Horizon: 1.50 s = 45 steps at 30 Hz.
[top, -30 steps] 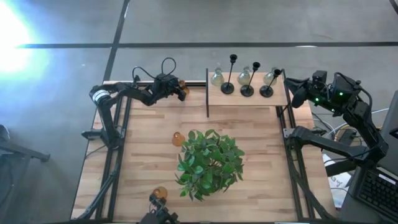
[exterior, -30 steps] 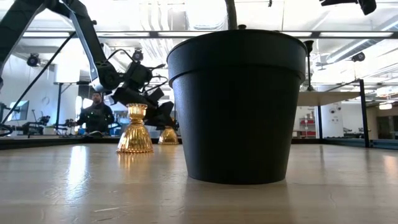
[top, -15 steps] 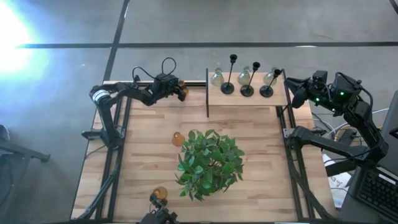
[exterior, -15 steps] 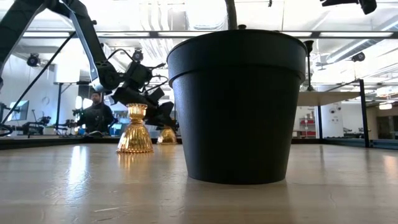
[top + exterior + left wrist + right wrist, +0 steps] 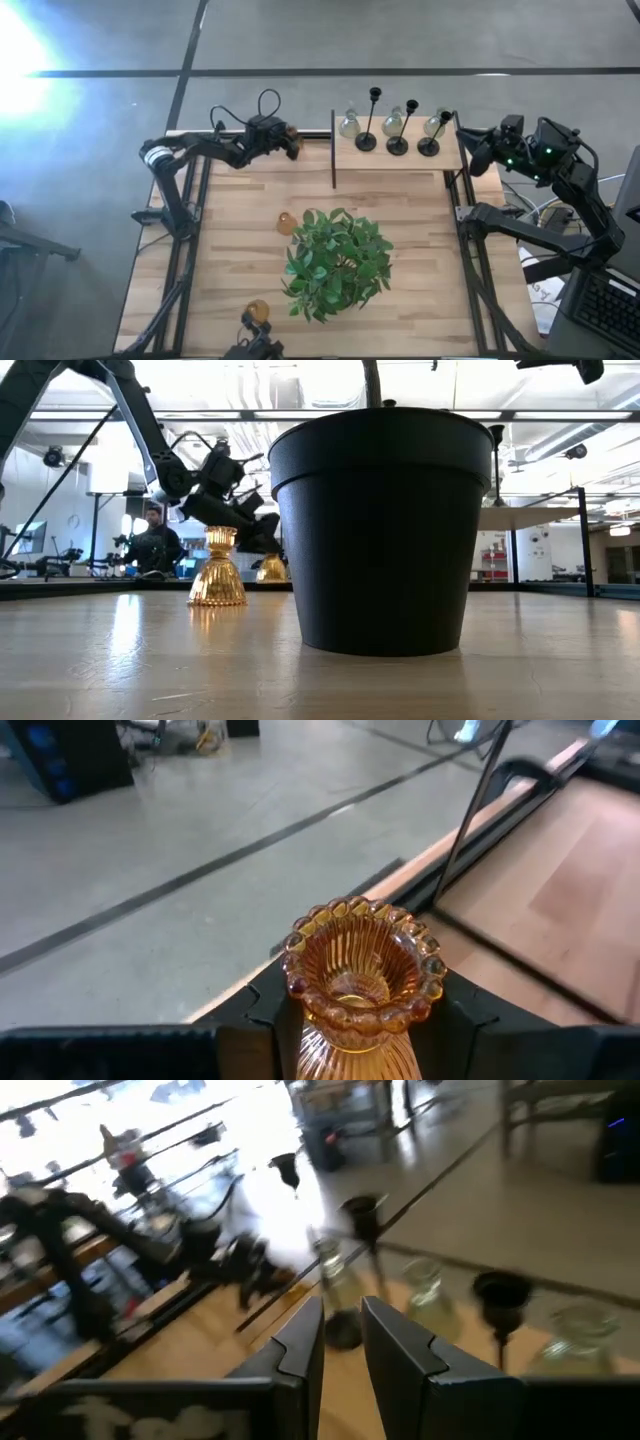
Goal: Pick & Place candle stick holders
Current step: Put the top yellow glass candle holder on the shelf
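Our left fingers (image 5: 262,1010) sit on either side of a ribbed amber glass candle holder (image 5: 362,982), at the far left corner of the wooden counter (image 5: 235,215); they clamp it. Our right fingers (image 5: 300,1342) stand slightly apart, empty, beside the raised shelf (image 5: 395,157), where three black thin-stemmed holders (image 5: 397,128) and three clear bulbous glass holders (image 5: 349,125) stand.

Left end effector (image 5: 289,143) gripping; right (image 5: 342,1342) narrowly parted.
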Tool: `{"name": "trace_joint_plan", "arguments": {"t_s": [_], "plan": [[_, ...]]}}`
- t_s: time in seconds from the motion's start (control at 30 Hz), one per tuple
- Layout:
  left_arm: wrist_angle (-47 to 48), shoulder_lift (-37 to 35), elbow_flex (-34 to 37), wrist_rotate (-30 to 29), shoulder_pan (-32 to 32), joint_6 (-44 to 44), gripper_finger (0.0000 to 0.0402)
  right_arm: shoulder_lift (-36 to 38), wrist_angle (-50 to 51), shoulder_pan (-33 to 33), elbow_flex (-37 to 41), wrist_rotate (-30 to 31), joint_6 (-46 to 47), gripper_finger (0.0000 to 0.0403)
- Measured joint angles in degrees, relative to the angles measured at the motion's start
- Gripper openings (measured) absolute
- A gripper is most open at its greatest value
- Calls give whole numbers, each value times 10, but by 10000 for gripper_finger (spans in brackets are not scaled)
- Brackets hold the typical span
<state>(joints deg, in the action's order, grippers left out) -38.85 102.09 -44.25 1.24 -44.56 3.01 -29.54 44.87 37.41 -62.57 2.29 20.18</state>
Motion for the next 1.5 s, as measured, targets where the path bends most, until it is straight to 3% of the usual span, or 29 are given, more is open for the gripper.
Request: {"name": "trace_joint_plan", "arguments": {"t_s": [0.13,0.27,0.7,0.83,0.97,1.07,1.23,1.5], "plan": [[5,-32,0,8,0,-4,140,20,39,0,0,-74,-19,62],[40,-74,0,17,0,-8,140,56,44,0,0,-96,-15,59],[96,-252,-2,118,19,-1,140,189,69,0,11,-52,-9,76],[234,-294,-70,129,36,-13,140,207,69,0,12,-51,-9,81],[409,-291,-194,143,60,-60,140,214,69,0,12,-51,-40,85],[474,-273,-274,167,74,-62,140,209,69,0,12,-51,-66,87],[497,-230,-338,205,104,-61,140,198,69,0,12,-51,-77,79],[474,-162,-359,214,137,-80,140,193,69,0,12,-51,-73,66]]}}
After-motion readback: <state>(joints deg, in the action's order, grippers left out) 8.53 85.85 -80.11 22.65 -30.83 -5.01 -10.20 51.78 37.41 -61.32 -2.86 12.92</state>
